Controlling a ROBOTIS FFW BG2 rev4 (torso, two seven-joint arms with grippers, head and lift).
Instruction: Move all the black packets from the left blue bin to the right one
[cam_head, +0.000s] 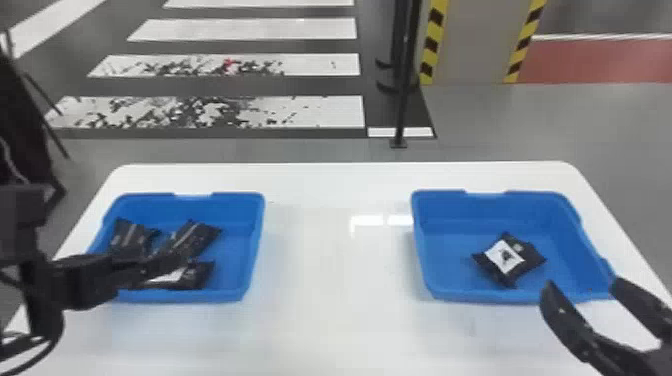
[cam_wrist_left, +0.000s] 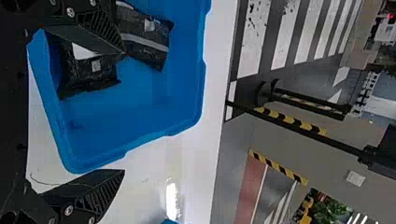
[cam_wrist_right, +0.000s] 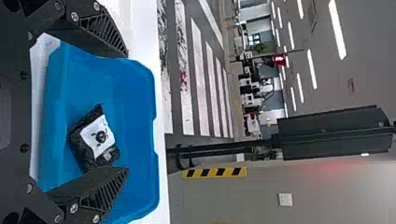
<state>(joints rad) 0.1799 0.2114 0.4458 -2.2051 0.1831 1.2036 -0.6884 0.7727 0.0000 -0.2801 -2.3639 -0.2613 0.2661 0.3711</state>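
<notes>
Two blue bins, one white table (cam_head: 330, 225), two grippers. Black packets: 4 countable, 3 in the left blue bin (cam_head: 256, 235), 1 in the right blue bin (cam_head: 420, 240). The left count is probably right, but the arm covers part of that pile.

Left-bin packets: first packet (cam_head: 131, 236) at the far left, second packet (cam_head: 195, 239) just right of it, third packet (cam_head: 197, 275) by the near wall. All black, shiny, crinkled; the first two have pale stripes, the third has a white patch. Right-bin packet (cam_head: 531, 256): black, lying turned at an angle on the bin floor, with a white label (cam_head: 502, 256) bearing a dark figure, plus a small pale square.

Left gripper (cam_head: 125, 272): open, fingers wide apart in its wrist view, one over the packets, the other outside the bin wall. Right gripper (cam_head: 583, 286): open too, fingertips apart at the near right part of the right bin, not touching its packet.

Behind: striped floor, one dark post (cam_head: 406, 75), one column (cam_head: 480, 40) with yellow-black edges.
</notes>
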